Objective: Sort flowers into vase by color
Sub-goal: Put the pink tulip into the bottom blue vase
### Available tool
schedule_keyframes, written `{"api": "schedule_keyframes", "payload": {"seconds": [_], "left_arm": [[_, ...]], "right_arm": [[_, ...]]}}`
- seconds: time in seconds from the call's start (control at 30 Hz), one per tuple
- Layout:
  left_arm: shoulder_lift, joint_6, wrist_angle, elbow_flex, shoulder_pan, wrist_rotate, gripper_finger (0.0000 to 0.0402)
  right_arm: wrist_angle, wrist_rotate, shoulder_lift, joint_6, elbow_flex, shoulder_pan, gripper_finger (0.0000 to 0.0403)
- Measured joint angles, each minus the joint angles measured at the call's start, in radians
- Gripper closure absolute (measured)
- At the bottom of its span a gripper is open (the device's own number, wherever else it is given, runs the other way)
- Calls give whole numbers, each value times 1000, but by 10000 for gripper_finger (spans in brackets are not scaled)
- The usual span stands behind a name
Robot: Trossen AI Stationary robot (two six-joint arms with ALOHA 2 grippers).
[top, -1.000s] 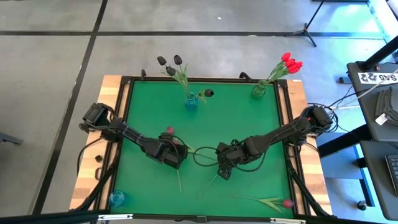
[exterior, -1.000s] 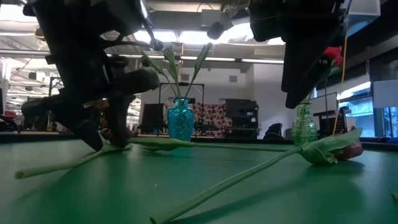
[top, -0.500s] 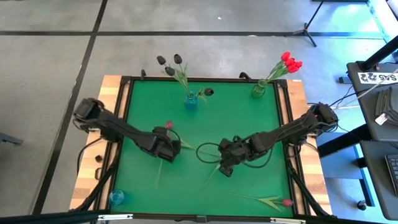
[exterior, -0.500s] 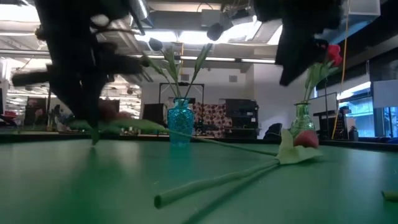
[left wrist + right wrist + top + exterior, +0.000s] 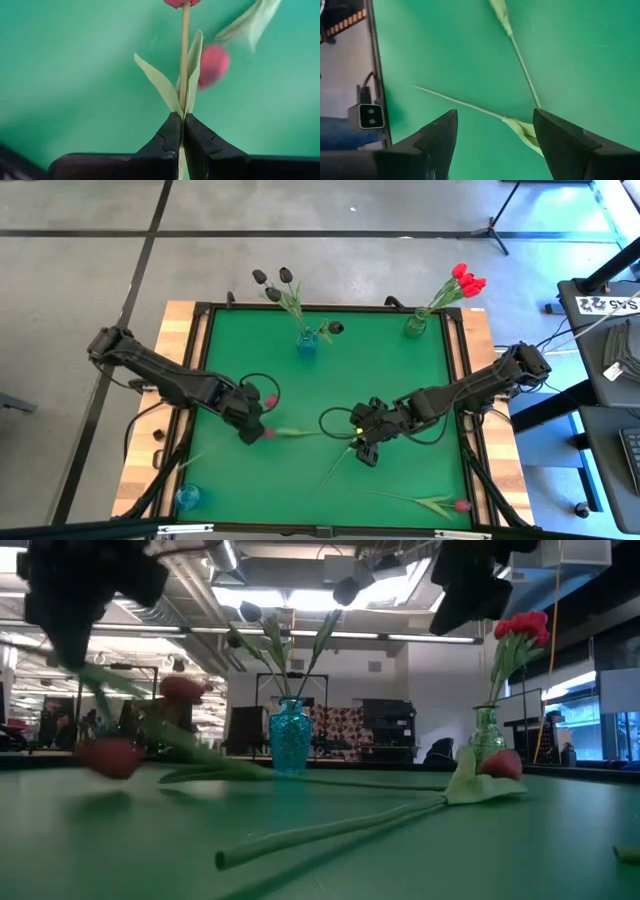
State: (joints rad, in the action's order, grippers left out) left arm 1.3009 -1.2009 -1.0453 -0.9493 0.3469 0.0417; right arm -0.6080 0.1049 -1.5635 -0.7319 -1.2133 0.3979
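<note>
The left gripper (image 5: 182, 131) pinches 1 red tulip (image 5: 184, 55) by its stem, lifted for carrying to the near blue vase; the right gripper (image 5: 492, 135) hovers spread over 2 stems (image 5: 520, 60).

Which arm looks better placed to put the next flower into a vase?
The left: its end effector is shut on a red tulip's stem, while the right end effector is open and empty.

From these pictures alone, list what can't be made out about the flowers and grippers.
- Left gripper: clamped on a tulip stem; its head is cut off by the left wrist view's edge.
- Low view: the tulips near the left are motion-blurred, so which one is held is unclear.
- High view: a flower by the blue vase is too small to tell its colour.
- Right gripper: open, empty.
</note>
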Motion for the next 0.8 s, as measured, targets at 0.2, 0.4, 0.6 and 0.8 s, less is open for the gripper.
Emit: {"api": "schedule_keyframes", "payload": {"seconds": [0.2, 0.4, 0.6, 0.8], "left_arm": [[-123, 154, 172, 0, 55, 172, 396], [-273, 294, 438, -1, 152, 384, 397], [-320, 553, 707, -2, 317, 413, 397], [-333, 737, 887, -2, 544, 412, 397]], "right_arm": [[41, 73, 7, -3, -3, 58, 146], [10, 268, 7, -72, -71, 130, 146], [7, 424, 7, -137, -120, 128, 146], [5, 486, 7, -321, -167, 74, 146]]}}
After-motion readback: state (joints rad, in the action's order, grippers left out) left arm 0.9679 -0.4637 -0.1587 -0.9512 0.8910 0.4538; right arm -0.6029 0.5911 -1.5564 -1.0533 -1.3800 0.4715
